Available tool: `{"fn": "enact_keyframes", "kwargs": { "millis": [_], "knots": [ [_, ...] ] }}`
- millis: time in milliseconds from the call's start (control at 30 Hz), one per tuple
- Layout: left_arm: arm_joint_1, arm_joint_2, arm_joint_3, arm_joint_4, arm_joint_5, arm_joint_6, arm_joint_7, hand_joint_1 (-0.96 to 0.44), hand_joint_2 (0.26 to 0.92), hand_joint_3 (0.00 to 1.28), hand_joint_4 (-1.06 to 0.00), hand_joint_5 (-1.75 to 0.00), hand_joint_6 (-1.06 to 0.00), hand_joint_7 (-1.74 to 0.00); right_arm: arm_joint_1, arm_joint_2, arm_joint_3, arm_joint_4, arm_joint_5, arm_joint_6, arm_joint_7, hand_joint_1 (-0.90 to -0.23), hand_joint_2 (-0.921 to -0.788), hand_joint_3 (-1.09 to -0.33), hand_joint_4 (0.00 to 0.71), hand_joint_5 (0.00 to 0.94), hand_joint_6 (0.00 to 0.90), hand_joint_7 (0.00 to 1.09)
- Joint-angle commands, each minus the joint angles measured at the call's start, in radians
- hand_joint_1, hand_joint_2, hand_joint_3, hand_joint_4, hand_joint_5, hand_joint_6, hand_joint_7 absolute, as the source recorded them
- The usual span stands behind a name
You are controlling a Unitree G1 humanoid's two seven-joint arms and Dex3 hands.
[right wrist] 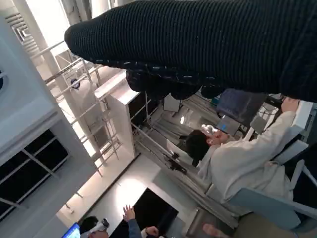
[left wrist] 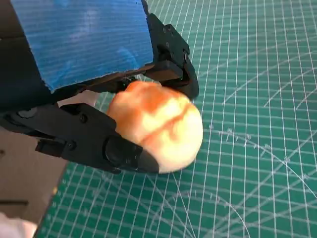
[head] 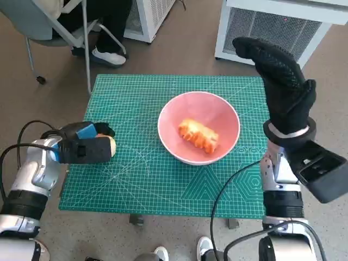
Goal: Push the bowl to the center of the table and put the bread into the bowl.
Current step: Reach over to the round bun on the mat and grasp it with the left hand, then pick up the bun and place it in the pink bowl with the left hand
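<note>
The pink bowl (head: 198, 128) stands near the middle of the green mat (head: 163, 185). An orange-brown bread (head: 199, 135) lies inside it. My left hand (head: 81, 144) is low over the mat's left edge and grips a pale, orange-topped bread roll (left wrist: 158, 129) between its black fingers (left wrist: 104, 144); the roll (head: 111, 145) just shows at the hand's tip in the head view. My right hand (head: 283, 81) is raised high over the table's right side, glove fingers extended, nothing in it. In the right wrist view the glove (right wrist: 198, 44) is a dark band across the picture.
A chair (head: 60, 27) and a person's legs and shoe (head: 109, 54) are beyond the table's far left. White units (head: 272, 27) stand behind it. Black cables (head: 228, 190) hang at the near edge. A seated person (right wrist: 242, 158) shows in the right wrist view.
</note>
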Motion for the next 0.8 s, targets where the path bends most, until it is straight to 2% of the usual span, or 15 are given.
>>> {"fn": "enact_keyframes", "kwargs": {
  "millis": [33,67,167,400,633,800],
  "knots": [
    [0.025,0.001,-0.004,0.014,-0.007,-0.021,-0.003,0.0,0.917,0.08,-0.7,-1.15,-0.6,-1.18,0.024,0.002,-0.001,-0.002,-0.007,0.009,-0.003,-0.542,-0.921,-0.835,-0.001,0.466,-0.001,0.54],
    [0.026,0.008,0.007,-0.002,-0.014,-0.022,-0.001,0.0,0.916,0.07,-0.69,-1.2,-0.63,-1.13,0.024,0.001,-0.002,0.001,-0.008,0.007,-0.003,-0.541,-0.921,-0.837,-0.001,0.465,-0.001,0.54],
    [0.029,0.028,0.043,-0.073,-0.039,-0.018,-0.008,0.0,0.916,0.07,-0.69,-1.21,-0.64,-1.11,0.024,0.002,-0.002,0.007,-0.01,0.003,-0.003,-0.541,-0.921,-0.836,-0.001,0.465,-0.001,0.54],
    [0.039,0.046,0.134,-0.303,-0.101,0.039,-0.049,0.0,0.92,0.08,-0.68,-1.15,-0.61,-1.21,0.017,0.0,-0.004,0.019,-0.005,0.003,0.003,-0.542,-0.921,-0.833,-0.001,0.467,-0.001,0.54],
    [0.007,0.005,0.203,-0.467,-0.154,0.017,-0.006,0.0,0.92,0.08,-0.69,-1.09,-0.59,-1.28,0.006,-0.002,-0.007,0.038,-0.002,-0.002,0.008,-0.542,-0.921,-0.831,-0.001,0.467,-0.001,0.54],
    [-0.041,-0.055,0.215,-0.526,-0.193,-0.013,0.032,0.0,0.92,0.08,-0.71,-1.06,-0.58,-1.3,-0.002,0.0,-0.008,0.053,0.003,-0.005,0.013,-0.544,-0.921,-0.825,-0.001,0.469,-0.001,0.54]
  ]
}}
